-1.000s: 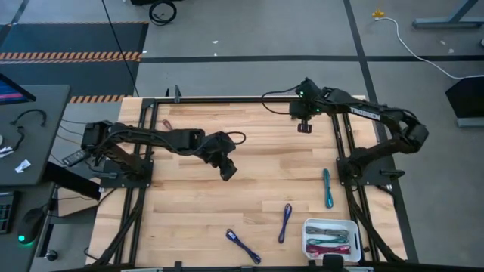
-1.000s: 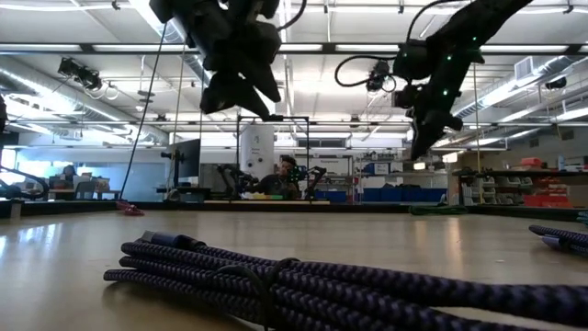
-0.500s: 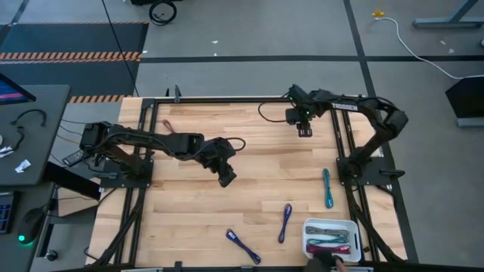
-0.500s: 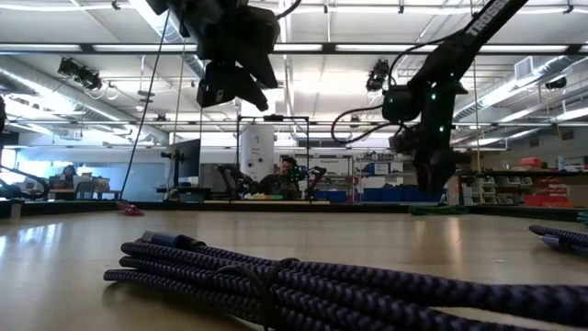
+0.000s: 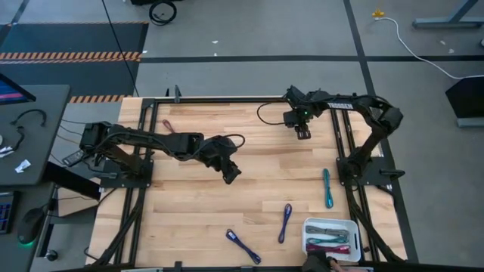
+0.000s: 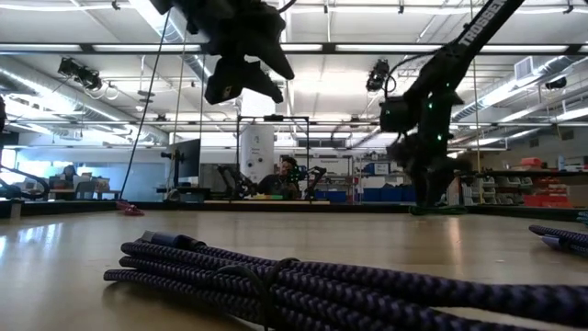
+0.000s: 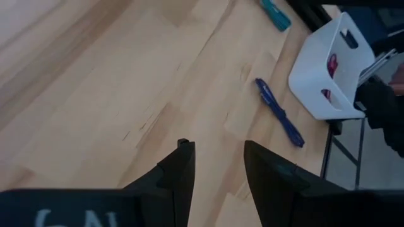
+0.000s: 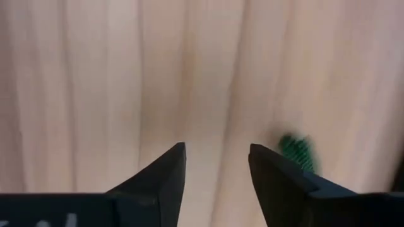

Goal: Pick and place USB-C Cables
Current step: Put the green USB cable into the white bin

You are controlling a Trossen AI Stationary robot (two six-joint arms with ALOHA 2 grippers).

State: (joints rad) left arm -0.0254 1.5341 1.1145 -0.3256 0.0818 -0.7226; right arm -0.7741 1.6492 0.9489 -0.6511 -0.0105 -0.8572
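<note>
Overhead, your left hand [image 5: 233,174] hangs above the middle of the wooden table [image 5: 189,219], its two fingers [image 7: 180,165] parted with nothing between them. Your right hand [image 5: 303,134] sits near the table's far edge, low over the boards, likewise spread and empty; a green cable [image 8: 297,151] shows just beside its fingers [image 8: 172,167]. Four more cables lie loose on the table: a red cable just beyond the left arm, a teal cable [image 5: 327,187] near the right arm's base, a purple cable [image 5: 284,222] and a blue cable [image 5: 243,246] toward the near edge. More cables fill the white bin [image 5: 330,239] at the near right corner.
</note>
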